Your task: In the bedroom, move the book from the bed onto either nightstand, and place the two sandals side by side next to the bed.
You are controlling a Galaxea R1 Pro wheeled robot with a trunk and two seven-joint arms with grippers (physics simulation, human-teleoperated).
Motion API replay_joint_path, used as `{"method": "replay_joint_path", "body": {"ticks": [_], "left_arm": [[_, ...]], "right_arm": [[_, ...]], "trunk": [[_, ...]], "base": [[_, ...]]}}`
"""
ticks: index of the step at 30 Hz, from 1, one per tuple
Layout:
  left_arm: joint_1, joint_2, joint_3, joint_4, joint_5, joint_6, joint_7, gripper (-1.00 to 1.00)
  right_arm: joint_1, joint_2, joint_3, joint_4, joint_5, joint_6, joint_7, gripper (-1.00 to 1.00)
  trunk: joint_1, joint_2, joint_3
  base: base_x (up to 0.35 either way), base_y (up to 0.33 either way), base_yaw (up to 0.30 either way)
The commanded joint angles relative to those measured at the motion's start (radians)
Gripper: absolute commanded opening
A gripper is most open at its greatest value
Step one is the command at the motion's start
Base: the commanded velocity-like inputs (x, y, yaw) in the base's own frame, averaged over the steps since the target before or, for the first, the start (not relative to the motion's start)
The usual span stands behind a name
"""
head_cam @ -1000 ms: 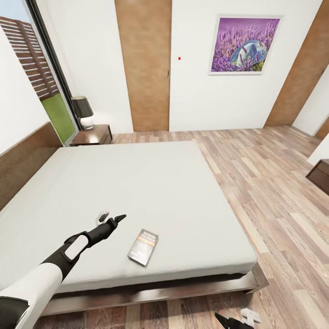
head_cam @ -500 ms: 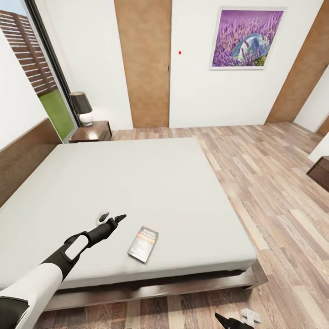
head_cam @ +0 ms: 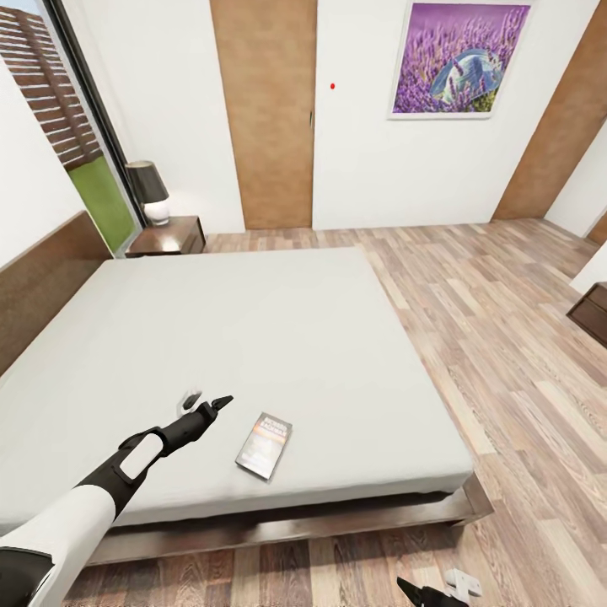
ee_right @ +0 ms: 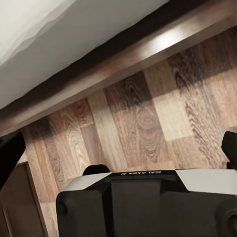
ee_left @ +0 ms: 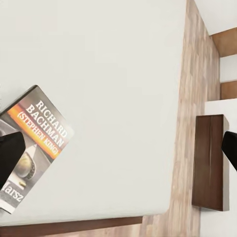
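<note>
Reaching out over the bed (head_cam: 253, 337), the left gripper (head_cam: 206, 402) hangs above the mattress with its jaws spread and nothing between them. The book (head_cam: 265, 444) lies flat on the mattress just beside the jaws, a little toward the foot edge of the bed, not touching them; in the left wrist view the book (ee_left: 32, 148) shows next to one dark fingertip (ee_left: 10, 158), so the jaws are probably held wide to come down over its edges. The nightstand (head_cam: 169, 236) with a lamp (head_cam: 149, 190) stands well apart from the jaws, past the far corner of the bed, and I think the book will go there. The right gripper (head_cam: 434, 590) is low over the floor (head_cam: 506, 337), jaws spread, empty, probably waiting for the sandals.
</note>
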Motion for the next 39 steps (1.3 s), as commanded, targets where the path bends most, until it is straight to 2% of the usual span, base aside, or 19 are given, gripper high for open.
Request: {"method": "replay_joint_path", "body": {"ticks": [1, 39], "left_arm": [[-0.001, 0.001, -0.004, 0.0, 0.009, 0.005, -0.001, 1.0], [-0.001, 0.0, -0.004, 0.0, 0.01, 0.008, -0.002, 1.0]], "right_arm": [[-0.001, -0.001, 0.005, 0.002, -0.01, -0.002, 0.003, 1.0], [-0.002, 0.0, 0.003, 0.002, -0.01, -0.001, 0.003, 1.0]], "trunk": [[0.0, -0.002, -0.003], [0.0, -0.002, -0.063]], "base": [[0.0, 0.0, 0.0], [0.0, 0.0, 0.0]]}}
